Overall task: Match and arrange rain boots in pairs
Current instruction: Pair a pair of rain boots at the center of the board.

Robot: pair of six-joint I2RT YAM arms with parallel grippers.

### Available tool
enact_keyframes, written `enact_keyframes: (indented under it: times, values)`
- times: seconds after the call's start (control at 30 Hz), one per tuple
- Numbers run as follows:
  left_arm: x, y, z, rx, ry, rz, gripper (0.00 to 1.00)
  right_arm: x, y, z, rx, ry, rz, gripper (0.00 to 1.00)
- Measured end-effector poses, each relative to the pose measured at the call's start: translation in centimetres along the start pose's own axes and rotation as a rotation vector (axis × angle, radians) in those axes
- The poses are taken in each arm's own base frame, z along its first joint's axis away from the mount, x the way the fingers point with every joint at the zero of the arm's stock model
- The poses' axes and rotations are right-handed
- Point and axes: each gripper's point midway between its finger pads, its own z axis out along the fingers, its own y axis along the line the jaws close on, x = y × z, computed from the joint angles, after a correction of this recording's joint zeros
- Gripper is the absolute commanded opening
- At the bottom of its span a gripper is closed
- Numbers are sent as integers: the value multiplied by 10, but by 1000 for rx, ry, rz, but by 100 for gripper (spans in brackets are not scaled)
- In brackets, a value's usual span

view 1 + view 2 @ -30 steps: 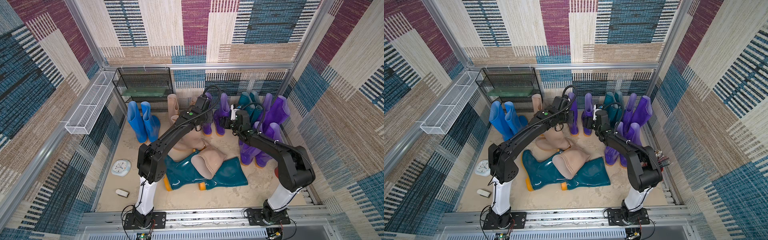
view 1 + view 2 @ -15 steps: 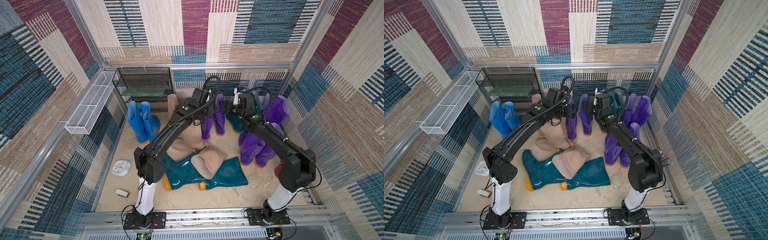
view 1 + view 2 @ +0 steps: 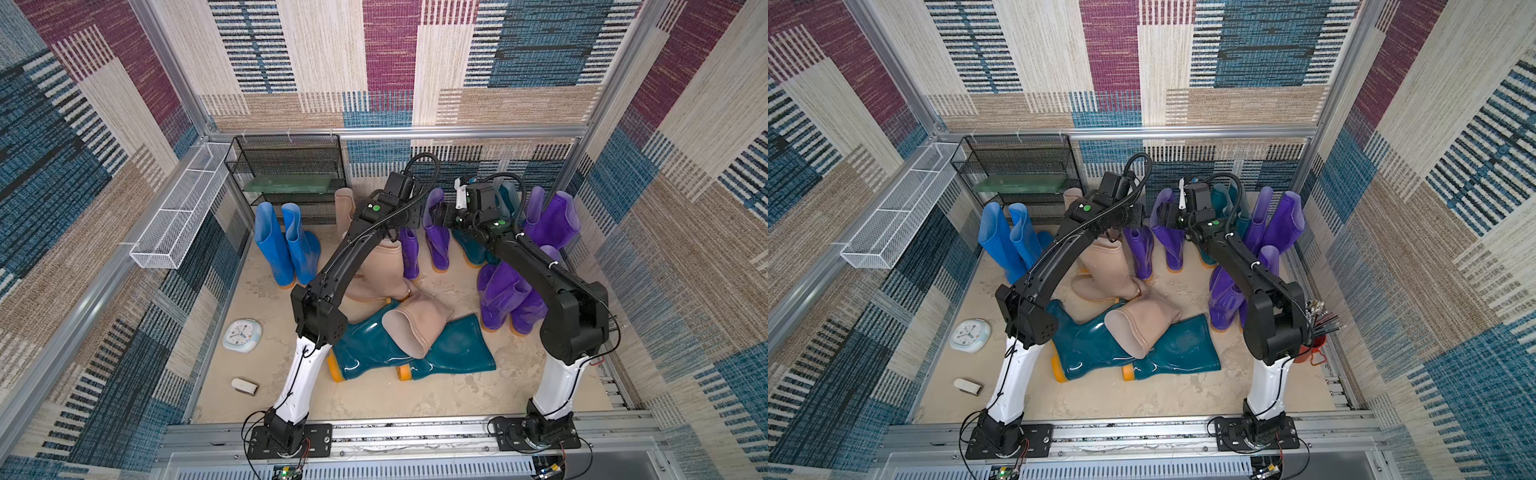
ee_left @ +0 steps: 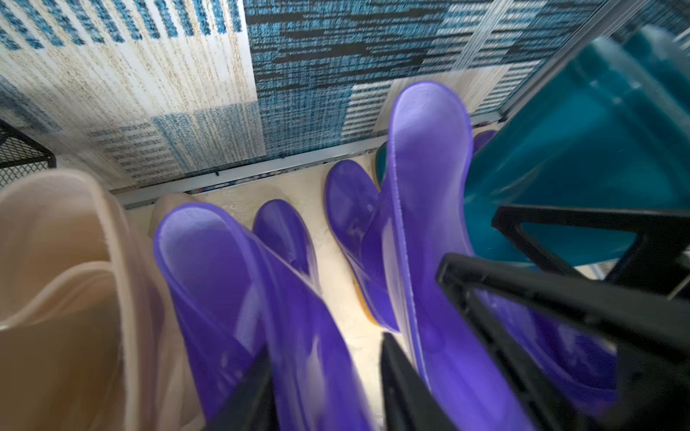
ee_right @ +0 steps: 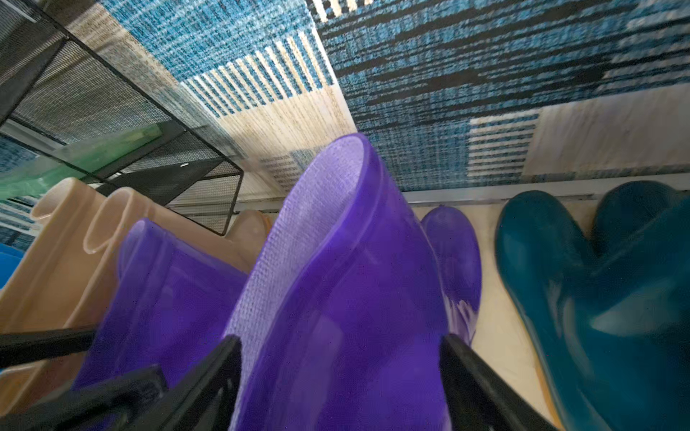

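Both arms are working on a purple pair by the back wall. The left hand (image 4: 325, 343) is straddling the shaft of one purple boot (image 4: 231, 283), its fingers partly apart; a sliver of the surface (image 4: 321, 253) is showing beside one finger, so it is not clamping. The right hand (image 5: 339, 337) is flanking the purple mate (image 5: 336, 261), fingers wide at both sides of the shaft; whether they are pressing I cannot tell. Both boots are standing upright, just beside each other. The step looks like squaring up this pair; the next move is closing both hands on the boots to bring them together before a release, then the teal boots (image 3: 365, 353) lying under a beige boot (image 3: 415, 328).
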Motion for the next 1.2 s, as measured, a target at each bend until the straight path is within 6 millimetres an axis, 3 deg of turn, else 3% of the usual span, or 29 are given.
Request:
enact_keyframes:
  times: [0.2,0.3,0.67,0.97,1.2]
  values:
    - [2,-4,4,32,9,24,0,-17,3,2,-26,-27,5,15]
    - [1,-15,4,94,6,40,0,-23,1,-1,-29,-36,4,0]
    - [5,-85,10,333,-41,196,0,-42,-28,-28,31,-52,-11,0]
    - [-5,-86,23,309,-100,155,0,-44,-60,-40,83,-55,10,0]
    - [-10,-94,26,332,-135,150,0,-58,-54,-60,74,-93,2,0]
